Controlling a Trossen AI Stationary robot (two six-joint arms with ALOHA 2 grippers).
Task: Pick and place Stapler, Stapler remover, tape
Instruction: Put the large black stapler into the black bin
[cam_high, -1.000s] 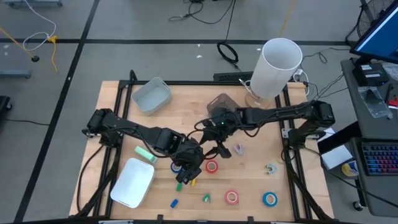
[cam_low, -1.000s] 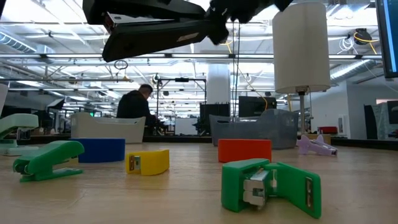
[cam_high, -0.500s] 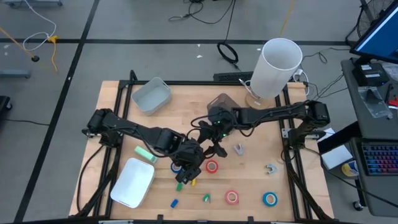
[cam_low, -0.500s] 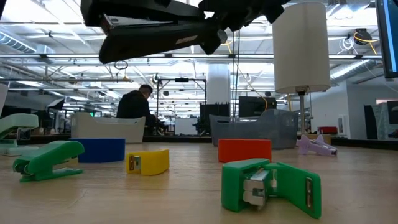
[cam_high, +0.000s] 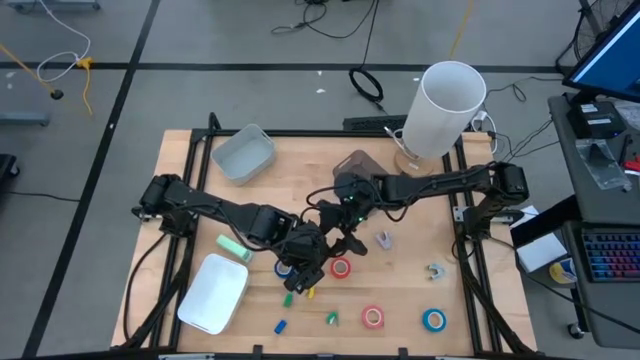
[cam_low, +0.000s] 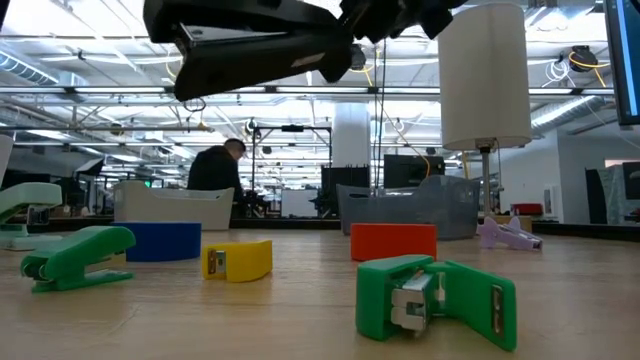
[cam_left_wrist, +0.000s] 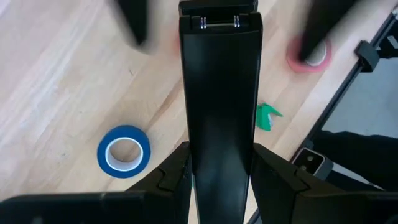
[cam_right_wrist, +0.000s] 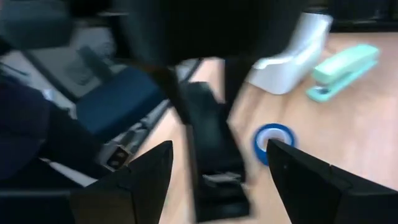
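Long black stapler (cam_left_wrist: 219, 106) clamped in left hand (cam_left_wrist: 214, 177), staples showing

1. You are in a robotics lab or workshop hall, not a home: beyond the right gripper (cam_low: 330, 45), raised over the wooden table (cam_low: 300, 320), the low view opens onto a wide industrial room with ceiling trusses and strip lights.
2. Behind the right gripper, a person (cam_low: 215, 165) sits among benches and metal frames.
3. Away from the right gripper (cam_high: 345, 240), off the table's edge, you see a grey tiled floor with loose cables (cam_high: 365, 85).
4. Past the right arm's base stands a desk with a monitor (cam_high: 610, 50) and keyboard (cam_high: 610, 255).
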